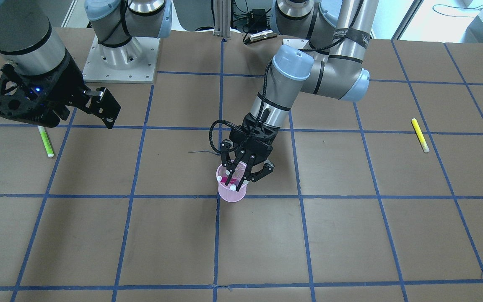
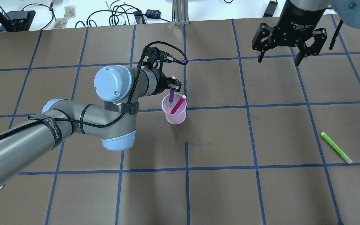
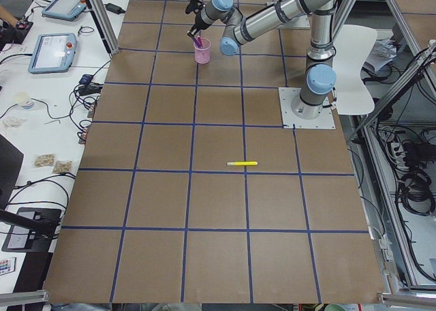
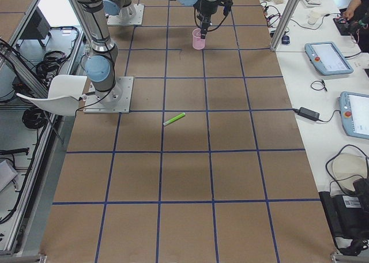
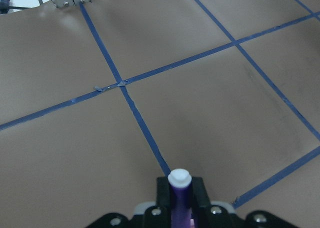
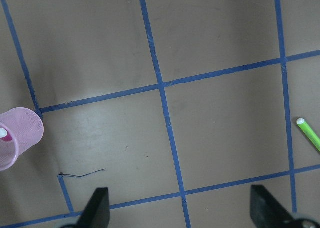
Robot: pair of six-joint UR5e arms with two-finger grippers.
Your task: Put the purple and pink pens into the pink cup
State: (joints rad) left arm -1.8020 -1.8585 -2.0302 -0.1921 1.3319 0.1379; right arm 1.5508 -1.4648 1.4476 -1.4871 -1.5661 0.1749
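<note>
1. Two pens were at the pink cup (image 2: 175,118): pink pen (image 2: 178,104) leaning inside, purple pen (image 2: 171,99) near upright, lower end within the mouth.
2. Left gripper (image 2: 173,87) clamped the purple pen directly above; right gripper (image 2: 278,59) hung spread apart, well away.

brown table (image 2: 261,193), blue tape grid (image 2: 248,107), upright pink cup (image 2: 175,116), green pen (image 2: 336,147), yellow pen (image 1: 420,135)

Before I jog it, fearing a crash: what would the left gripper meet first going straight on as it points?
Probably the pink cup: the left gripper, shut on the purple pen, points down into it, beside the pink pen.
</note>
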